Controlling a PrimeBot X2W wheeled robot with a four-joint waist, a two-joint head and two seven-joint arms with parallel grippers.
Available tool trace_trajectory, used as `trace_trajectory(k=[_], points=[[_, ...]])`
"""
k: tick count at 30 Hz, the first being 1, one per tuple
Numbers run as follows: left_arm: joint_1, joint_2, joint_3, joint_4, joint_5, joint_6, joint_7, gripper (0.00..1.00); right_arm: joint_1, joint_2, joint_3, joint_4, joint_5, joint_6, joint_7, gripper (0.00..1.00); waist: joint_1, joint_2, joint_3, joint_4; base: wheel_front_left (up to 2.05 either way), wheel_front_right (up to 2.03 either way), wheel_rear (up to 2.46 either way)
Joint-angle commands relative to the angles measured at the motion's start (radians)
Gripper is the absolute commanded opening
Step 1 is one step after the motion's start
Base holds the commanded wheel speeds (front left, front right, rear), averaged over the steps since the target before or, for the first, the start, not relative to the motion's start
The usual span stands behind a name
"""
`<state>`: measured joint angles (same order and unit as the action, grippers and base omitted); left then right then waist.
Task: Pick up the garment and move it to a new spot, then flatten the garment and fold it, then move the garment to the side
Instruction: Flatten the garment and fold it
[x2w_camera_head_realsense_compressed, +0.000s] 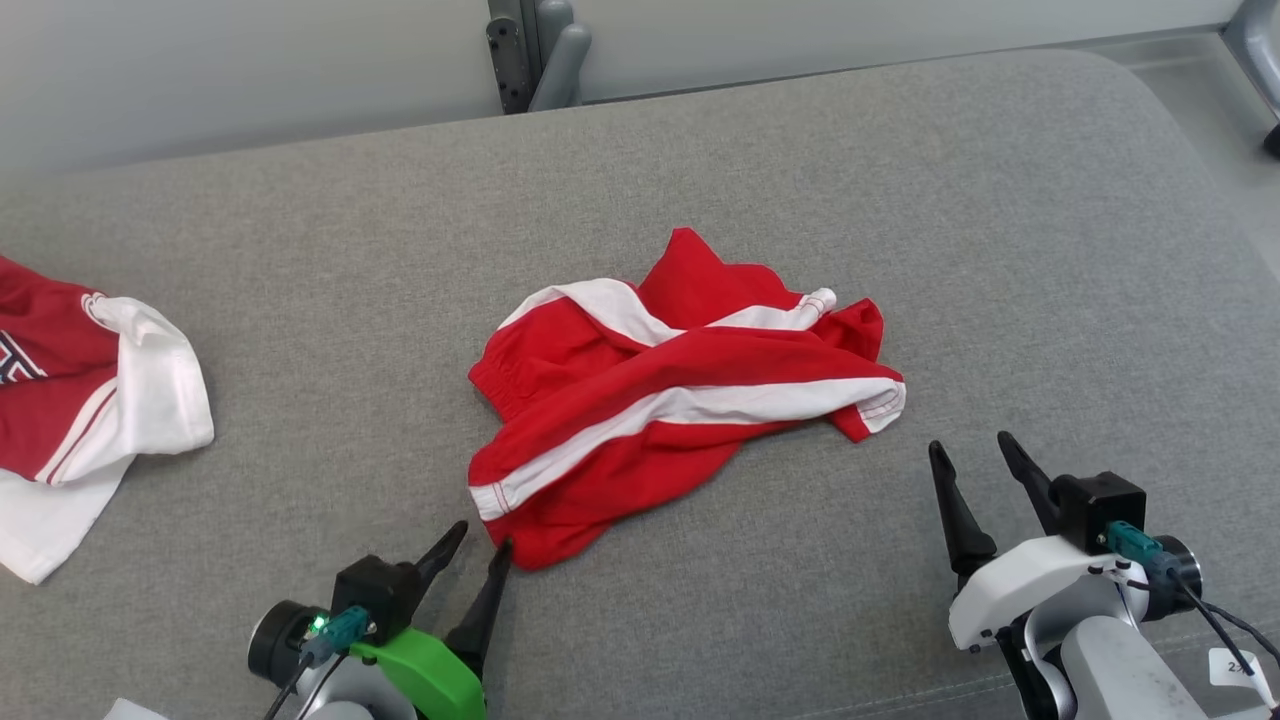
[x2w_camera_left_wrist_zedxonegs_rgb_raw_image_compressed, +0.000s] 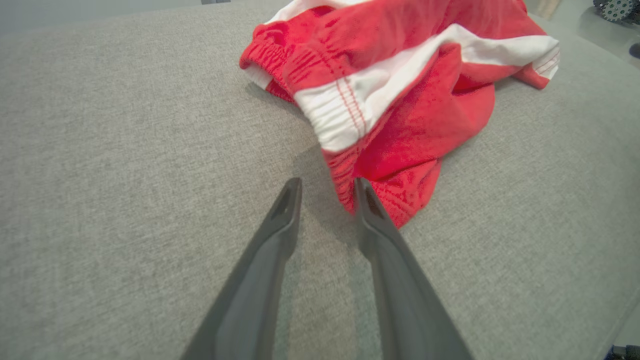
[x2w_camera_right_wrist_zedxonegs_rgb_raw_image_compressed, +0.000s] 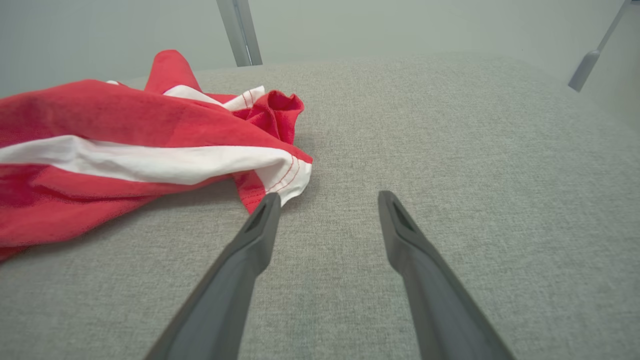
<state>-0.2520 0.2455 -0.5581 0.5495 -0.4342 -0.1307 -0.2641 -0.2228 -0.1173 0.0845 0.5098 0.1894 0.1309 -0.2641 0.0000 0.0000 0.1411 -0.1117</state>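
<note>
A crumpled red garment with white stripes (x2w_camera_head_realsense_compressed: 668, 400) lies in the middle of the grey padded table (x2w_camera_head_realsense_compressed: 760, 180). My left gripper (x2w_camera_head_realsense_compressed: 483, 545) stands open at the garment's near left corner, its right fingertip touching the red hem (x2w_camera_left_wrist_zedxonegs_rgb_raw_image_compressed: 385, 200) and nothing between the fingers (x2w_camera_left_wrist_zedxonegs_rgb_raw_image_compressed: 327, 186). To the right, my right gripper (x2w_camera_head_realsense_compressed: 973, 447) is open just below the garment's white-edged right end (x2w_camera_right_wrist_zedxonegs_rgb_raw_image_compressed: 285, 175). Its left fingertip (x2w_camera_right_wrist_zedxonegs_rgb_raw_image_compressed: 267, 205) almost touches that edge, and the gap (x2w_camera_right_wrist_zedxonegs_rgb_raw_image_compressed: 327, 199) holds only bare table.
A second red and white garment (x2w_camera_head_realsense_compressed: 90, 400) lies bunched at the table's left edge. Beyond the far edge rises a grey metal post (x2w_camera_head_realsense_compressed: 535, 50). The table's right end curves off toward the floor (x2w_camera_head_realsense_compressed: 1200, 90).
</note>
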Motion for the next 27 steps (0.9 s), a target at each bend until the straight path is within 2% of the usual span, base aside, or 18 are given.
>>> trace_trajectory(k=[1, 7, 12, 15, 20, 27], points=[[0.023, 0.000, 0.004, 0.007, 0.007, 0.001, -0.001, 1.00, 0.014, 0.000, -0.001, 0.001, 0.003, 0.000, 0.000, 1.00, 0.0000, 0.0000, -0.030, 0.003, 0.00, 0.00, 0.00], [0.081, -0.018, 0.113, 0.011, 0.043, 0.001, -0.001, 1.00, 0.041, 0.009, -0.003, 0.004, 0.006, 0.000, 0.000, 1.00, 0.0000, 0.0000, -0.080, 0.004, 0.00, 0.00, 0.00], [0.127, -0.066, 0.245, -0.061, 0.088, 0.001, 0.000, 1.00, 0.052, 0.015, -0.011, 0.002, 0.002, 0.000, 0.000, 1.00, 0.0000, 0.0000, -0.093, 0.015, 0.00, 0.00, 0.00], [0.142, -0.105, 0.289, -0.109, 0.118, 0.001, 0.000, 1.00, 0.049, 0.017, -0.015, -0.001, 0.004, 0.000, 0.000, 1.00, 0.0000, 0.0000, -0.082, 0.027, 0.00, 0.00, 0.00], [0.137, -0.139, 0.289, -0.158, 0.149, 0.001, 0.000, 1.00, 0.006, 0.008, -0.007, 0.000, 0.012, 0.000, 0.000, 1.00, 0.0000, 0.0000, -0.041, 0.049, 0.00, 0.00, 0.00], [0.105, -0.155, 0.285, -0.182, 0.154, 0.001, 0.000, 1.00, -0.051, 0.005, -0.008, -0.002, 0.016, 0.000, 0.000, 1.00, 0.0000, 0.0000, -0.002, 0.075, 0.00, 0.00, 0.00]])
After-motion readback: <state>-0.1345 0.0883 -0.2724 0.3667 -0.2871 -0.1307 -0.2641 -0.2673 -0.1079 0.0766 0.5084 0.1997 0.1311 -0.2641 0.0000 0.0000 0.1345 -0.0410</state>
